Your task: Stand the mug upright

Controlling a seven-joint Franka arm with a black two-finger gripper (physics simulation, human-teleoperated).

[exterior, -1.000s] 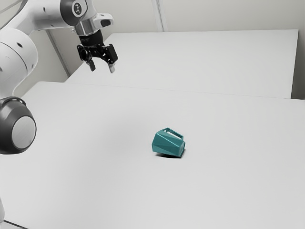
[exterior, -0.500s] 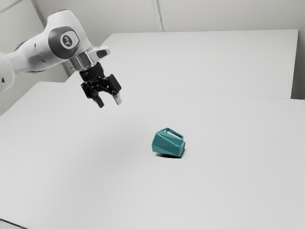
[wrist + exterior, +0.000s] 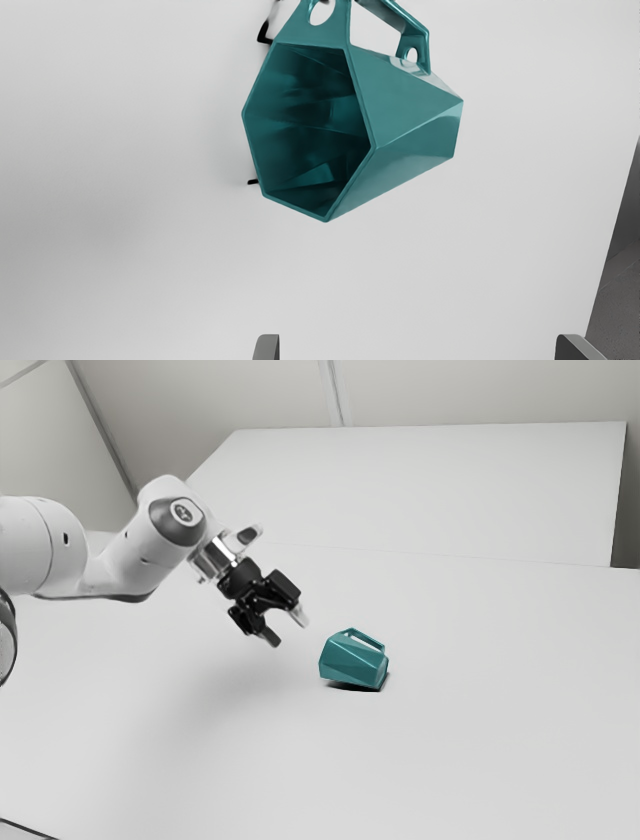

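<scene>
Jaws are wide open, tipped mug (image 3: 353, 662) around their 4 o'clock in exterior view, so probably square up before pinching.

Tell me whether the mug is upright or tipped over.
Tipped over. The teal mug lies on its side on the white table, and the wrist view looks into its open mouth.

Arm (image 3: 138, 565) presented white, rounded housings (image 3: 35, 545), a dark grey cap (image 3: 160, 518) with round logo (image 3: 183, 513), silver collar (image 3: 220, 560) and black two-fingered gripper (image 3: 287, 631).
</scene>
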